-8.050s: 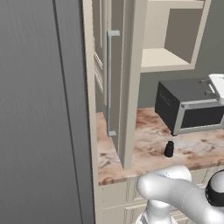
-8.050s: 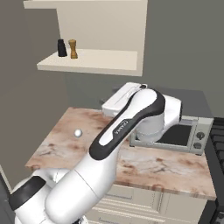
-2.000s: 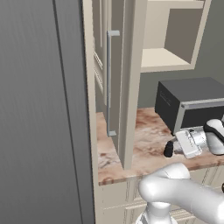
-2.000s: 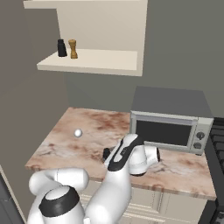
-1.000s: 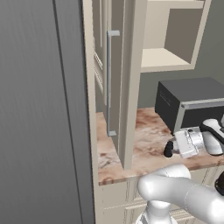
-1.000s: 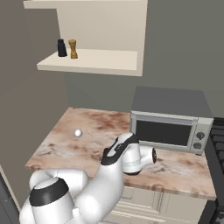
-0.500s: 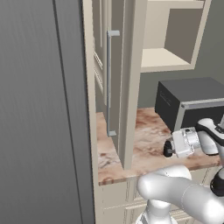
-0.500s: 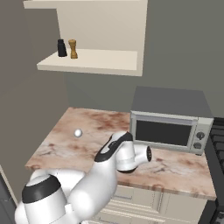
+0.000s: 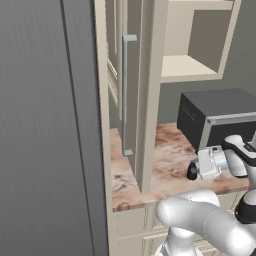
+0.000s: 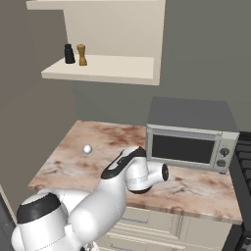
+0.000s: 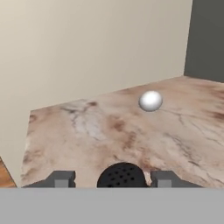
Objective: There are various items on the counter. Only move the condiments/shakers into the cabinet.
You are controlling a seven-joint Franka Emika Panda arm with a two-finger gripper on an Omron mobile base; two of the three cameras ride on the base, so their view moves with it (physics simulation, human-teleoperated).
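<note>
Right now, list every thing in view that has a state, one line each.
Gripper: jaws on either side of a black shaker, grip not clear.
Black shaker: upright on the counter.
Cabinet door: open.
Shelf shakers: two, upright.
Microwave: door shut.

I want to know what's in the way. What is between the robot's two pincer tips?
In the hand view, a black shaker with a dotted top sits between the pincer tips, on the counter.
</note>
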